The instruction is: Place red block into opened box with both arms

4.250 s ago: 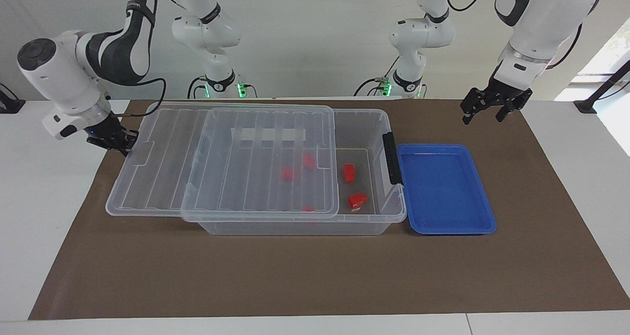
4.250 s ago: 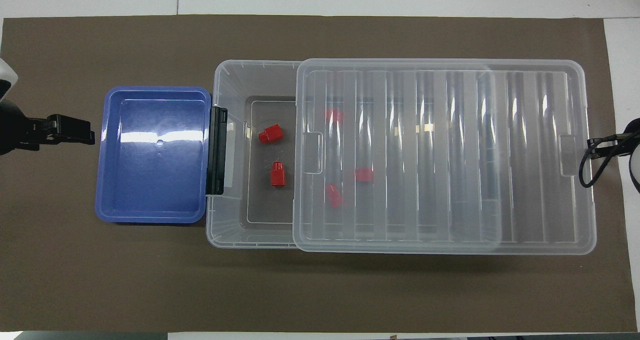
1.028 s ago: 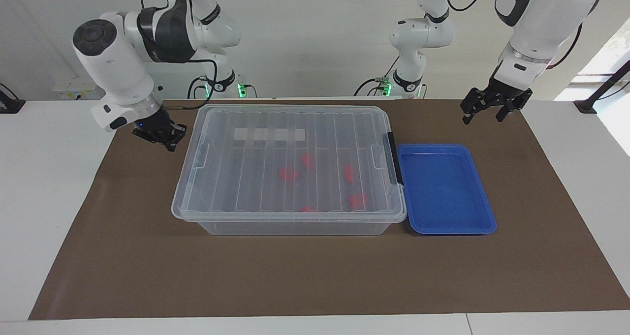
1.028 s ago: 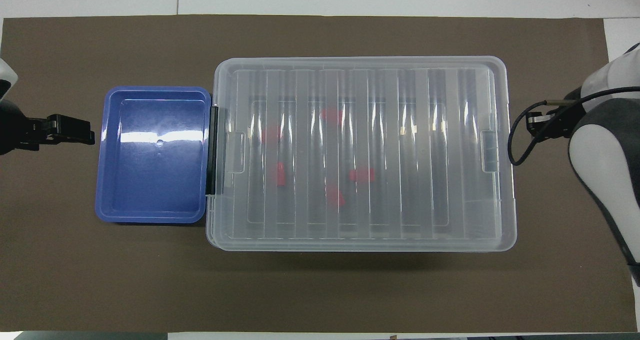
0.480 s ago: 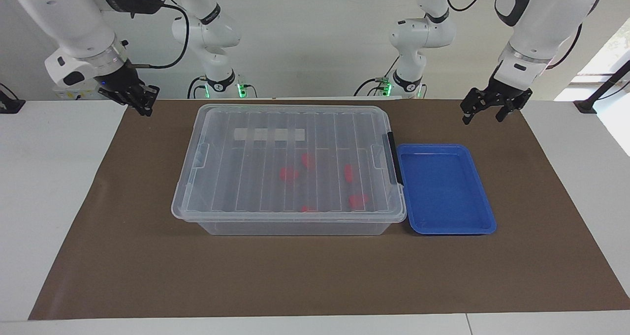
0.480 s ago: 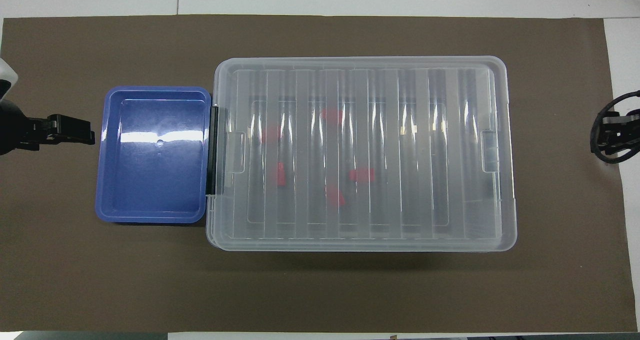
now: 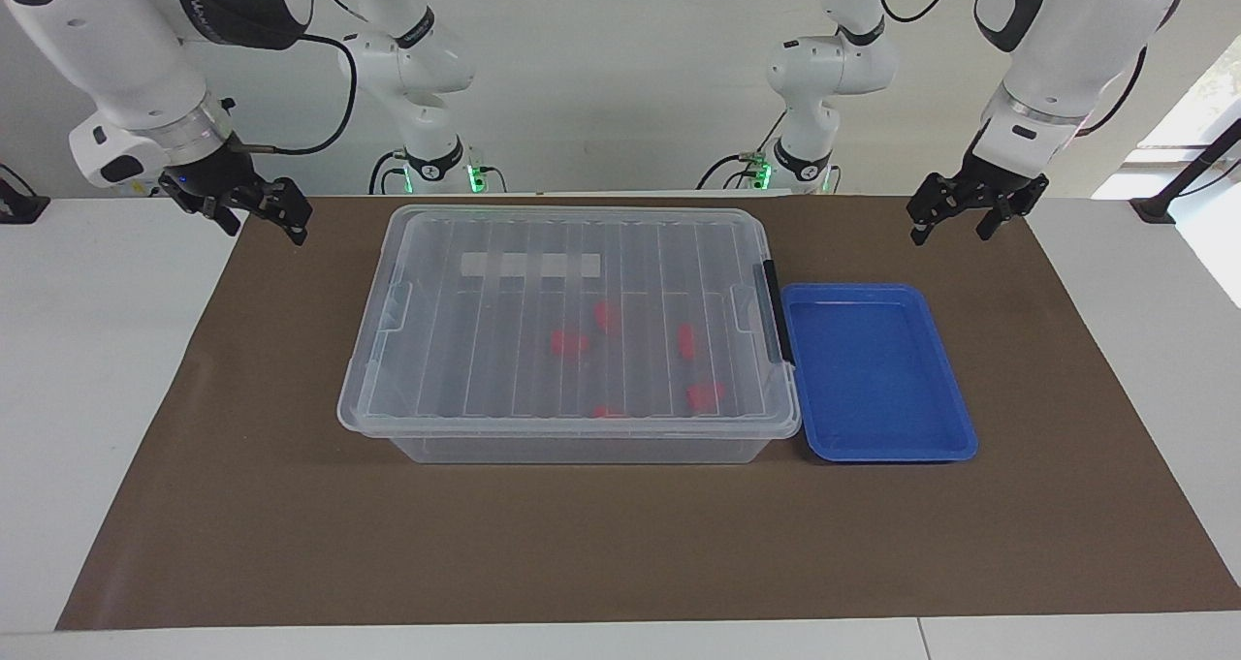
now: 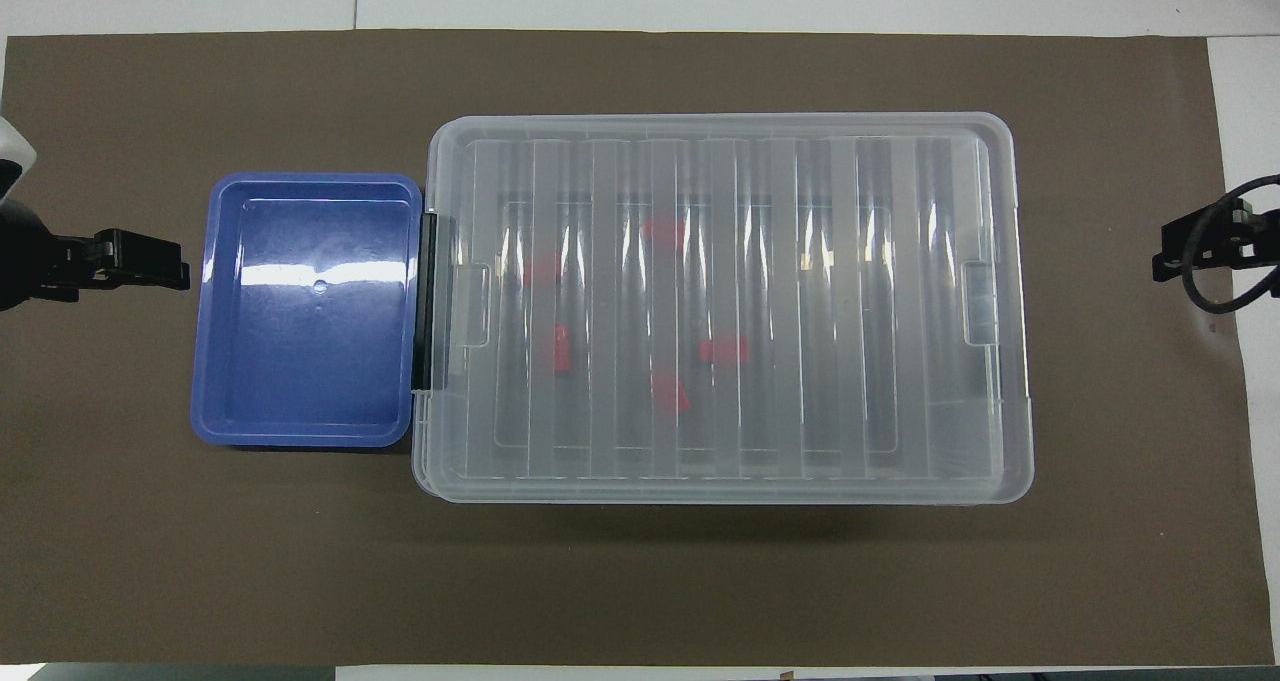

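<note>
The clear box sits mid-mat with its ribbed lid lying flat on top, black latch at the end toward the left arm. Several red blocks show through the lid; a small oblong red block lies near the latch end. My right gripper hangs open and empty over the mat's edge, apart from the box. My left gripper waits open and empty over the mat, near the tray's end.
An empty shallow blue tray lies against the box's latch end. The brown mat covers the white table. Both arm bases stand at the robots' edge of the table.
The lid, slid aside earlier, now covers the whole box. In the last few seconds my right gripper lifted off the box's end, moved out over the mat's edge and opened. The left arm stayed still.
</note>
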Tool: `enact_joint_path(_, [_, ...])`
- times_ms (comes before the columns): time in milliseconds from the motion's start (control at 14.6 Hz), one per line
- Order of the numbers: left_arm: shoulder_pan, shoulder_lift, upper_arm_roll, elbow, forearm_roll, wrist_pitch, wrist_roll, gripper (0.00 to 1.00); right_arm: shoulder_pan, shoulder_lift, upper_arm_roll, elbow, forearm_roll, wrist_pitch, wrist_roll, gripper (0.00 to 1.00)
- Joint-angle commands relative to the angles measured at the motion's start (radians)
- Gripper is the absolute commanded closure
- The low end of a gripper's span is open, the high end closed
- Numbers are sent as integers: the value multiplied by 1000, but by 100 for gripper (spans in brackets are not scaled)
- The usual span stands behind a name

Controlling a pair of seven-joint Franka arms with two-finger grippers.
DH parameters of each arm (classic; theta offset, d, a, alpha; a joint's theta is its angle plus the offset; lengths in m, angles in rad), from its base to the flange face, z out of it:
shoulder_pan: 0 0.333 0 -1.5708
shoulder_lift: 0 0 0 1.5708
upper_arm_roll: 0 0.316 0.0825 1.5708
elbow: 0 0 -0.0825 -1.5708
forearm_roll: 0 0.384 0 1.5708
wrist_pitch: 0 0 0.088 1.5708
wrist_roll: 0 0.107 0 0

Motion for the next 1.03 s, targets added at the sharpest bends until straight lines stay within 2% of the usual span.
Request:
enact_joint_path(0, [12, 0, -6, 3, 4, -13, 9, 0, 20, -57, -14, -67, 9, 19, -21, 0])
enact_joint_path(274, [12, 0, -6, 3, 4, -13, 9, 0, 20, -51, -17, -62, 7, 56, -16, 0])
enact_joint_path(960, [12, 0, -6, 3, 4, -13, 9, 0, 19, -49, -19, -56, 10, 45, -13, 0])
